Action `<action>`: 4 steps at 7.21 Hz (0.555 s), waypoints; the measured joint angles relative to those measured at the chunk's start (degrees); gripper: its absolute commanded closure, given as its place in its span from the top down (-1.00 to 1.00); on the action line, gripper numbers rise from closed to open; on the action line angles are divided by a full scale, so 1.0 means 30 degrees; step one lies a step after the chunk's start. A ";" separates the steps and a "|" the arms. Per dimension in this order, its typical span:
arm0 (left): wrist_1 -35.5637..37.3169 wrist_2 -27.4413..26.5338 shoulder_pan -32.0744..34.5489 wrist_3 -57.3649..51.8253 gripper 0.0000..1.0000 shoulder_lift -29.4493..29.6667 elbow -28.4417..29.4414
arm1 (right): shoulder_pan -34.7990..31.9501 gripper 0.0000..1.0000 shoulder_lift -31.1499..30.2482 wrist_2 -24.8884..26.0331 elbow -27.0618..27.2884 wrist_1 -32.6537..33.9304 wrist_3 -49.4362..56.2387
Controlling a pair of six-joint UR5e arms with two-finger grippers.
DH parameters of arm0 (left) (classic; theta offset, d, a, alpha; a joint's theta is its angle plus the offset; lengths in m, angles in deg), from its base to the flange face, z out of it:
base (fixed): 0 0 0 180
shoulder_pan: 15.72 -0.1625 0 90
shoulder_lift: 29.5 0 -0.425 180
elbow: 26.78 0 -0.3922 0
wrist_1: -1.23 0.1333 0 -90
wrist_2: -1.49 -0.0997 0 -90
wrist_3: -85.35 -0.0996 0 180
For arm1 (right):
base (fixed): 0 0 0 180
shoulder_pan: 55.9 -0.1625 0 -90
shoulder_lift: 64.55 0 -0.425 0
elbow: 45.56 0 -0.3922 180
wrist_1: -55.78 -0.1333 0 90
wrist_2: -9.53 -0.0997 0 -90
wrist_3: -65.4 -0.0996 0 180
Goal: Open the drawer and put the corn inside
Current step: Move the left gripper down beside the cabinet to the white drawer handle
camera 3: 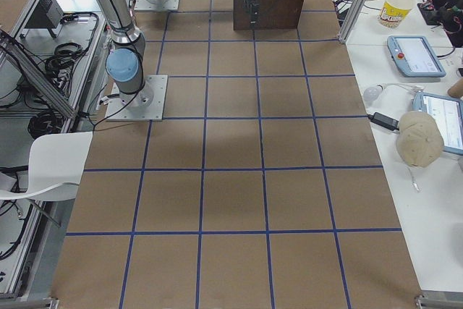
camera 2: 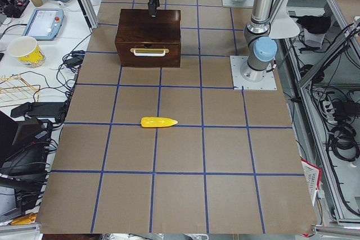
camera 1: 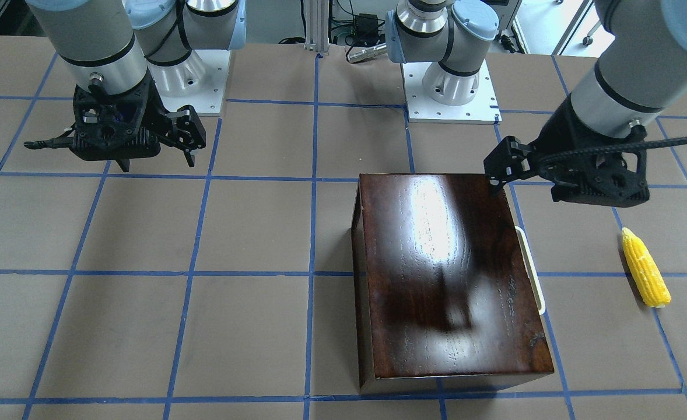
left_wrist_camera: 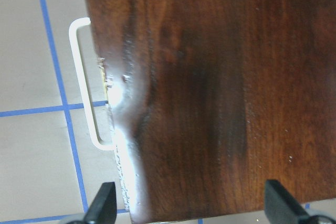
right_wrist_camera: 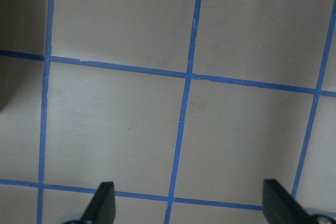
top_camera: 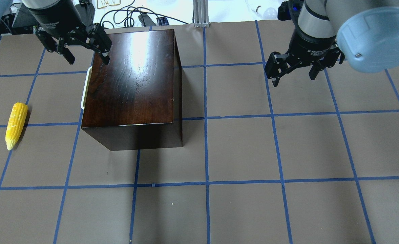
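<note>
With the fingers of the left gripper, over the box, and of the right gripper apart, the shut drawer offered its stiff handle, and the light, bumpy corn, on the surface beside the box's handle side, probably suited a mid-cob hold.

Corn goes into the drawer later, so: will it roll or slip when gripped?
Likely to roll if nudged: the corn is a round cob lying on its side. Its tapered tip would probably curve that roll. Bumpy kernels should help grip.
</note>
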 measured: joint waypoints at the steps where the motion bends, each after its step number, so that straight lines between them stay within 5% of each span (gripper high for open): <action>1: 0.0006 0.0191 -0.0694 -0.0290 1.00 0.0034 0.0032 | -0.0008 1.00 0.0000 0.0000 0.0000 -0.0001 0.0001; 4: 0.0036 0.0433 -0.2804 -0.2042 1.00 0.0170 0.0069 | -0.0014 1.00 0.0007 0.0000 0.0000 -0.0001 0.0000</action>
